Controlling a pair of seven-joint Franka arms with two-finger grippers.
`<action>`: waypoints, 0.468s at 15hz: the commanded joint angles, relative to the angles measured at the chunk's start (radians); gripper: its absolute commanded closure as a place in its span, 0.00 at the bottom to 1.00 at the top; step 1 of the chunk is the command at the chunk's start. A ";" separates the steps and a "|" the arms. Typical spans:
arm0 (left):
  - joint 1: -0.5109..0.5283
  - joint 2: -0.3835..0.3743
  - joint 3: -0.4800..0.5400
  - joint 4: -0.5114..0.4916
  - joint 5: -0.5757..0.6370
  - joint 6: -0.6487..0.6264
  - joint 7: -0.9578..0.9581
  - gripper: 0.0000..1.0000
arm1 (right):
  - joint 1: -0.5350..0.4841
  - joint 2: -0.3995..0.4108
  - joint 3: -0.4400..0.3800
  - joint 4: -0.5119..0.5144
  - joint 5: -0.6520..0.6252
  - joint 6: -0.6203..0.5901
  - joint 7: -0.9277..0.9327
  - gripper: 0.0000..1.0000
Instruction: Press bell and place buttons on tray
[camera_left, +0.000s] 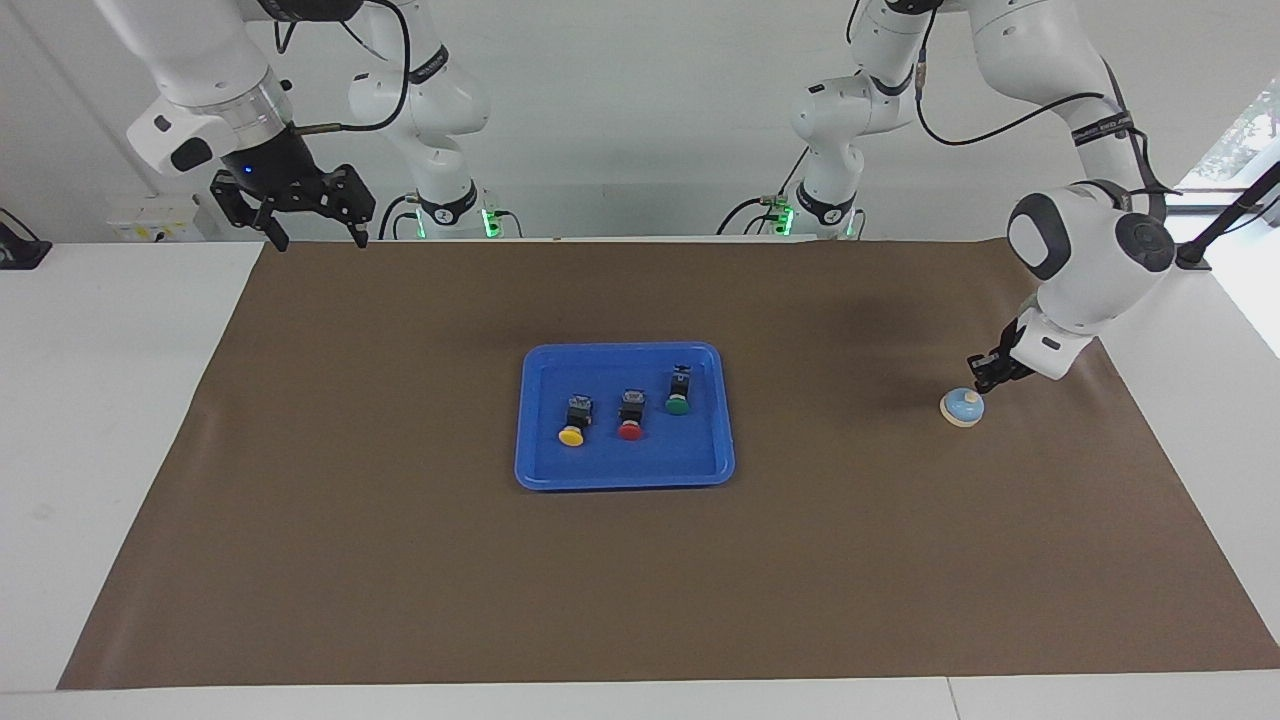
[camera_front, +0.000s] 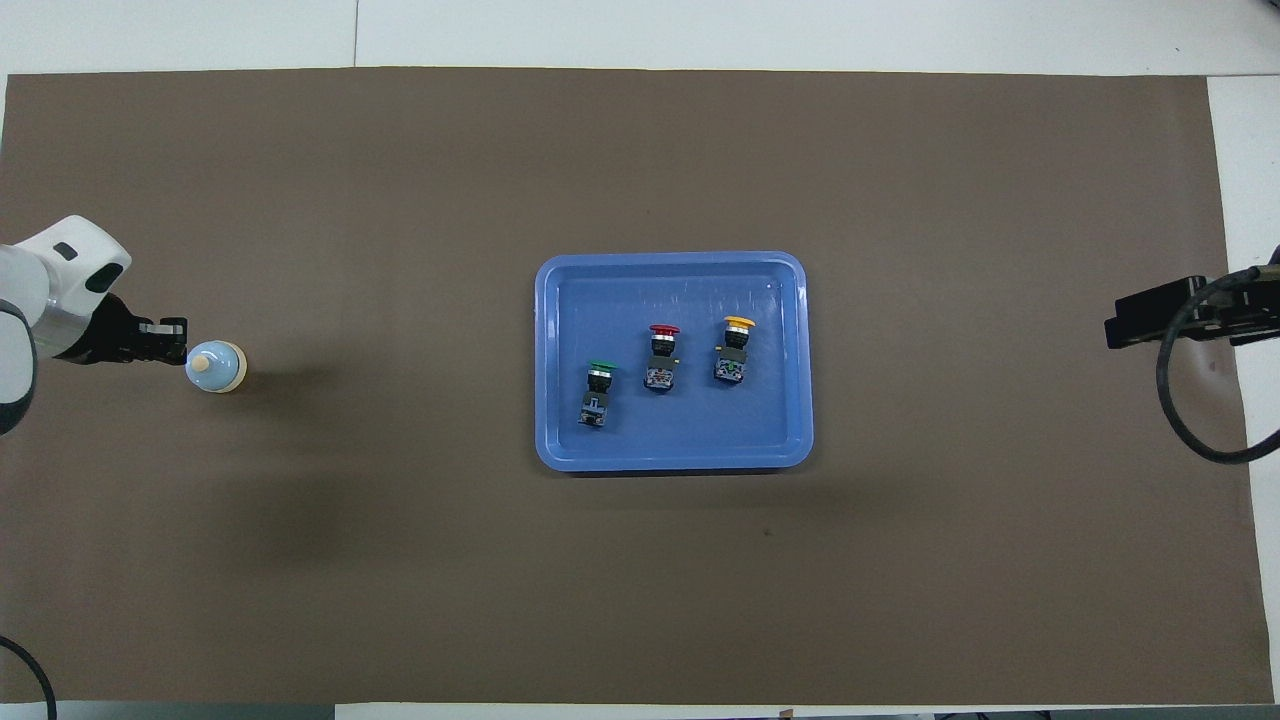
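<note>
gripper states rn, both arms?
Left gripper: shut, holding nothing, just above the bell.
Right gripper: open, empty, waiting raised over the brown mat's edge at the right arm's end.

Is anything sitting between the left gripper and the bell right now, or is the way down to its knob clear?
Nothing visible is in the way. The left gripper, shut, hangs just above the bell, slightly toward the left arm's end of the table, with only bare brown mat around the bell.
</note>
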 joint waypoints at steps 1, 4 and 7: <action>-0.022 0.008 0.004 0.147 0.018 -0.189 -0.003 0.86 | -0.009 -0.010 0.004 -0.010 0.017 -0.009 0.007 0.00; -0.030 -0.044 -0.002 0.184 0.018 -0.304 -0.004 0.63 | -0.009 -0.010 0.004 -0.010 0.017 -0.009 0.007 0.00; -0.033 -0.110 -0.003 0.186 0.012 -0.350 -0.004 0.00 | -0.009 -0.010 0.004 -0.010 0.017 -0.009 0.007 0.00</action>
